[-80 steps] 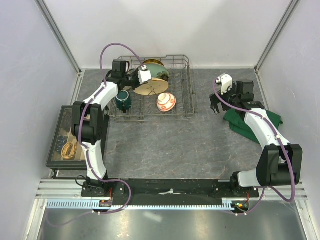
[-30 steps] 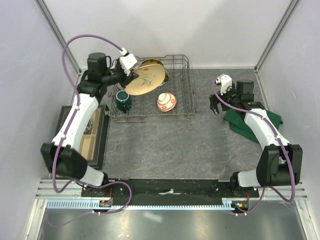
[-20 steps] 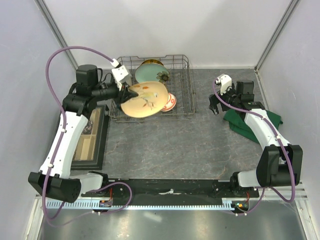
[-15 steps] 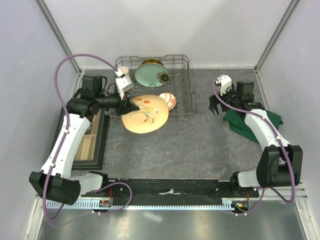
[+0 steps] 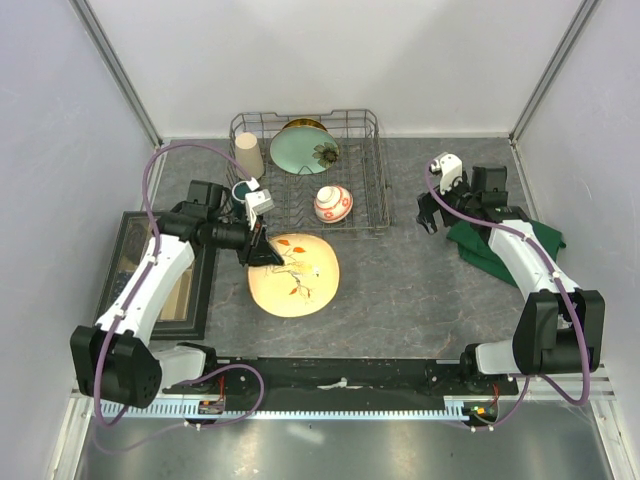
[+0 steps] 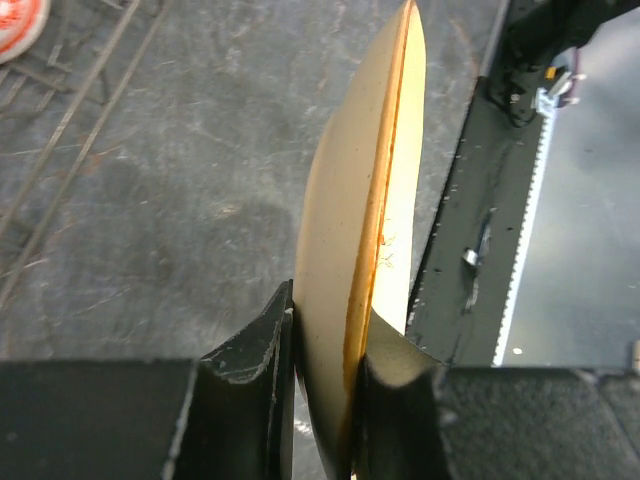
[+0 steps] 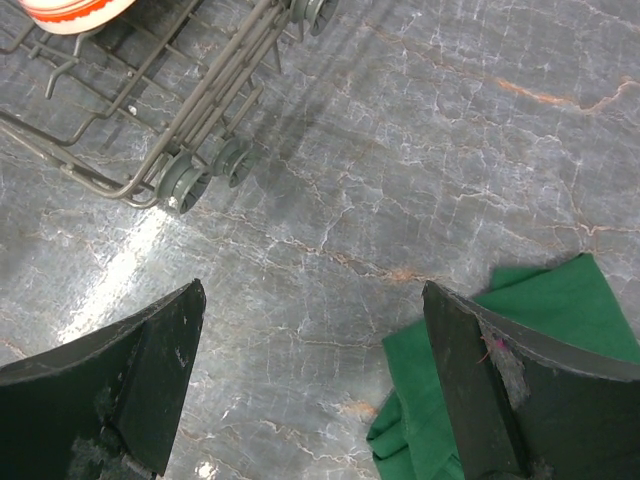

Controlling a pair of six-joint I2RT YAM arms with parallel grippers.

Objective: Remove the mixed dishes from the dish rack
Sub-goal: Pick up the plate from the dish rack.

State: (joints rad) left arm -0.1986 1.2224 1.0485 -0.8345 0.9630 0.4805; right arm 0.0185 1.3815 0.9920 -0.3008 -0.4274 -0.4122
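Note:
My left gripper (image 5: 262,248) is shut on the rim of the cream floral plate (image 5: 295,275), which hangs tilted low over the table just in front of the dish rack (image 5: 378,150). In the left wrist view the plate (image 6: 370,230) stands edge-on between the fingers (image 6: 250,370). The rack holds a pale-green plate (image 5: 300,150) with a yellow plate (image 5: 302,124) behind it, a red-and-white bowl (image 5: 332,203), a beige cup (image 5: 249,155) and a dark green mug (image 5: 241,190), partly hidden by my left arm. My right gripper (image 5: 430,215) is open to the right of the rack.
A dark-framed tray (image 5: 125,300) lies at the left table edge. A green cloth (image 5: 500,245) is bunched under the right arm and also shows as a green cloth (image 7: 510,370) by the right finger. The rack's wheeled corner (image 7: 180,150) is close to my right gripper (image 7: 315,370).
The left arm lifted the cream plate out of the rack, swung it forward and lowered it in front of the rack. The right arm stayed put.

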